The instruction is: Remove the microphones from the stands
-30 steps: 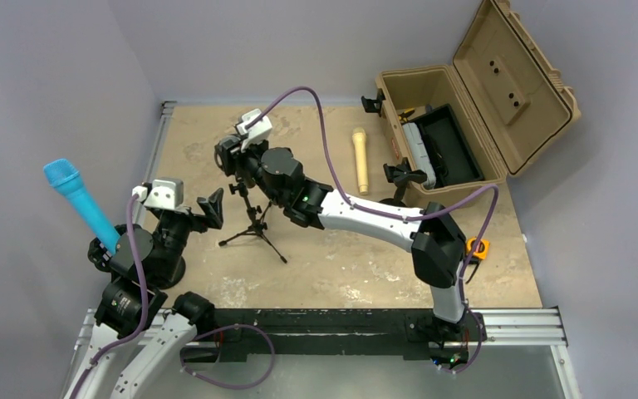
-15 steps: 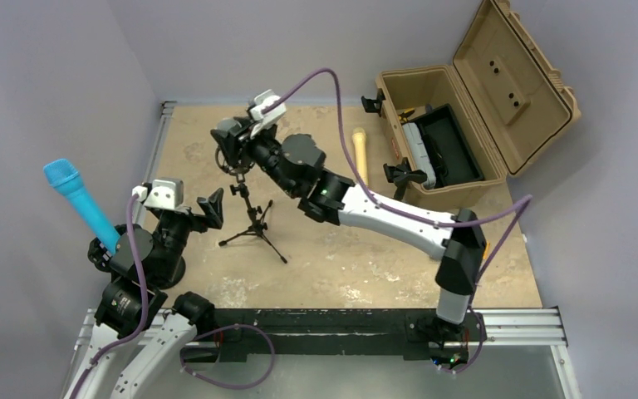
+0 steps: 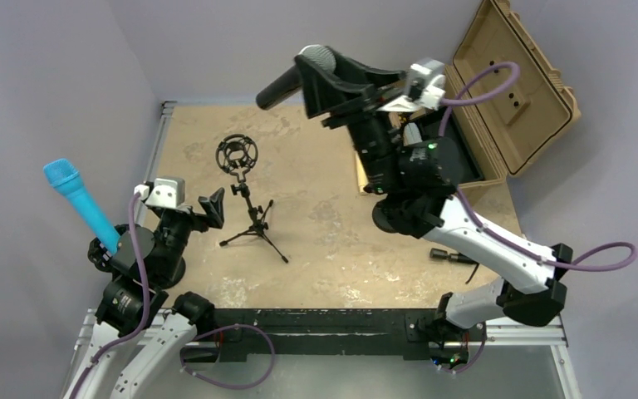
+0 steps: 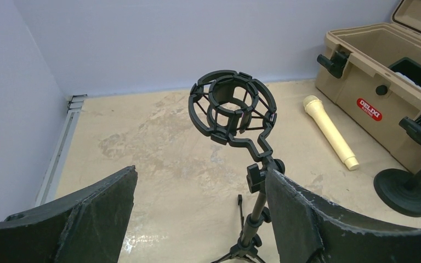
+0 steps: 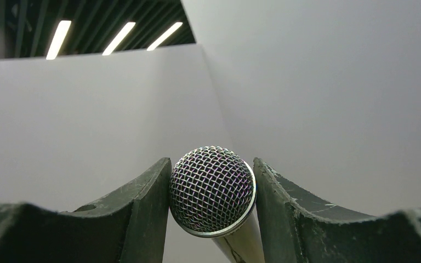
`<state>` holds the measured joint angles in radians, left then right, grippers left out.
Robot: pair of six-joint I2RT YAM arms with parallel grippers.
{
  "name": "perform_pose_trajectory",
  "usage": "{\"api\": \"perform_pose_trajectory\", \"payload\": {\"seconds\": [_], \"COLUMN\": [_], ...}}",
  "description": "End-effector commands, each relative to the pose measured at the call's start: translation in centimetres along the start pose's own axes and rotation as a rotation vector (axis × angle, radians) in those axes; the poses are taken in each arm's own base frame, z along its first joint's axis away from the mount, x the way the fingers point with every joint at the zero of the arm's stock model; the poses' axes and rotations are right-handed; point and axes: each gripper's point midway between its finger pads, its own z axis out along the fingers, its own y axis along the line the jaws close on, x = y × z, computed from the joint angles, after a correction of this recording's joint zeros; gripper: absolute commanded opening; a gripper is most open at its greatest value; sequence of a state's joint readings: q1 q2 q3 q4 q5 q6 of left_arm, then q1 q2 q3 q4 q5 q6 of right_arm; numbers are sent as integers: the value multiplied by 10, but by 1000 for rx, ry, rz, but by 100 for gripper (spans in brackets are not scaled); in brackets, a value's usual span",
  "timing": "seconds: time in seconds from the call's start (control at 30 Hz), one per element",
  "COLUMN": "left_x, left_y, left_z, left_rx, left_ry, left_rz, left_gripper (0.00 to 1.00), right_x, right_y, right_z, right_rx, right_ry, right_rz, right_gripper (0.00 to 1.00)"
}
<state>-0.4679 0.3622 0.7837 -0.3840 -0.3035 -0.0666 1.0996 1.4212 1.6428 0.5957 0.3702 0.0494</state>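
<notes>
The right gripper's (image 3: 326, 81) jaws are clamped on the black microphone (image 3: 287, 83), one finger on each side of its silver mesh head (image 5: 212, 189). That head points up in the right wrist view. The gripper holds it high in the air, well apart from the tripod stand (image 3: 253, 226), above it and to its right. The stand is upright on the table (image 3: 324, 241), topped by its round black shock mount (image 4: 233, 107).

The left gripper's (image 3: 203, 208) jaws are spread wide. It sits just left of the stand and its wrist camera looks past both fingers (image 4: 87, 216) at the mount.

A blue microphone (image 3: 79, 204) tilts up farther left of the stand. A cream microphone (image 4: 329, 131) lies flat on the table to the stand's right, and beyond it stands the open tan case (image 3: 465, 91).
</notes>
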Motion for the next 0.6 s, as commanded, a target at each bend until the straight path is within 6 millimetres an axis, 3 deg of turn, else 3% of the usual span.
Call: {"api": "perform_pose_trajectory", "payload": {"seconds": [0.0,0.1,0.2,0.4,0.57], "left_x": [-15,-12,-13,-13,-13], "left_y": [-4,-3,-4,-10,-12], "left_z": [2,3,3,5,5], "left_rx": [17,8,14,41,55], "left_ry": [-27,-23,-21,-14,-13], "left_rz": [-3,-1,-2,-14,-21], "left_gripper": [84,84,84,84,84], "right_x": [-25,12,57,148,198], "right_y": [-43,-77,-96,-166,-208], "right_z": [-11,-19,-25,-47,-73], "right_rx": [204,346,348,373,434], "right_ry": [-67,51,185,489,639], "right_rz": [-62,-140,-165,-205,-216], "right_gripper": [0,0,0,0,0]}}
